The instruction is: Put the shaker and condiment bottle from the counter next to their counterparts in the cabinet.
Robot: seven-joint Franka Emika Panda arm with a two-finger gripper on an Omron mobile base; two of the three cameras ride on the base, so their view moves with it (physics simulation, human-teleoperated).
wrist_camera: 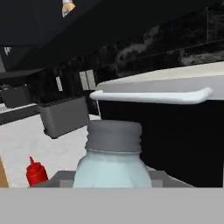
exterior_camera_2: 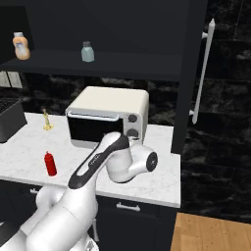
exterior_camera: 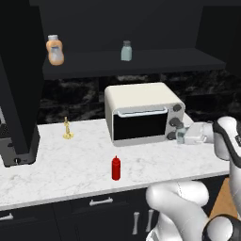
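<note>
My gripper [exterior_camera: 180,137] is shut on the shaker [wrist_camera: 113,162], a pale grey-blue jar with a grey cap, and holds it right in front of the toaster oven's right side. The slim red condiment bottle [exterior_camera: 116,168] stands upright on the white marble counter [exterior_camera: 70,164] near its front edge, left of the gripper; it also appears as the condiment bottle [exterior_camera_2: 49,163]. Up on the black cabinet's shelf [exterior_camera: 164,61] stand the matching shaker [exterior_camera: 126,51] and, far to its left, the stout orange bottle [exterior_camera: 55,50].
A cream toaster oven [exterior_camera: 141,113] with a silver handle sits at the counter's back, close behind the held jar. A small gold figurine [exterior_camera: 68,128] stands left of it. A dark appliance [exterior_camera: 14,150] occupies the counter's left end. A tall black cabinet side [exterior_camera_2: 188,73] rises on the right.
</note>
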